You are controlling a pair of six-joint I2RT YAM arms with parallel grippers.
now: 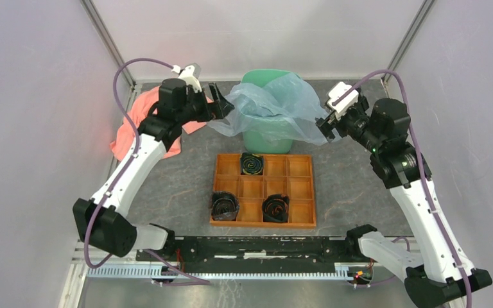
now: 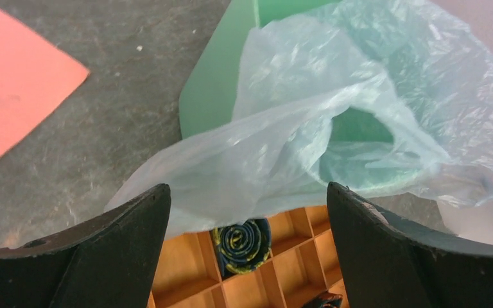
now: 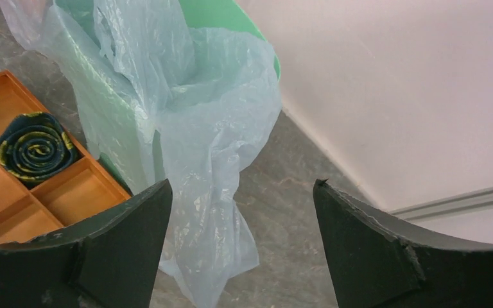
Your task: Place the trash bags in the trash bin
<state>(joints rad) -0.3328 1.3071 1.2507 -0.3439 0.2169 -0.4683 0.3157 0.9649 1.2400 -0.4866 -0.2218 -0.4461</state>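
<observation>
The pale blue translucent trash bag (image 1: 276, 106) is draped over and into the mint-green trash bin (image 1: 266, 138) at the back centre, its edges hanging out on both sides. My left gripper (image 1: 221, 106) is open just left of the bag's hanging edge. In the left wrist view the bag (image 2: 308, 128) lies ahead of the open fingers (image 2: 135, 244), with the bin (image 2: 215, 90) behind. My right gripper (image 1: 326, 127) is open at the bag's right flap. In the right wrist view the flap (image 3: 212, 192) hangs between the fingers (image 3: 128, 244), beside the bin (image 3: 231, 13).
An orange-brown wooden compartment tray (image 1: 264, 190) lies in front of the bin and holds three black coiled rolls (image 1: 252, 164). A salmon-pink cloth (image 1: 144, 122) lies at the back left under the left arm. Enclosure walls stand close on both sides and behind.
</observation>
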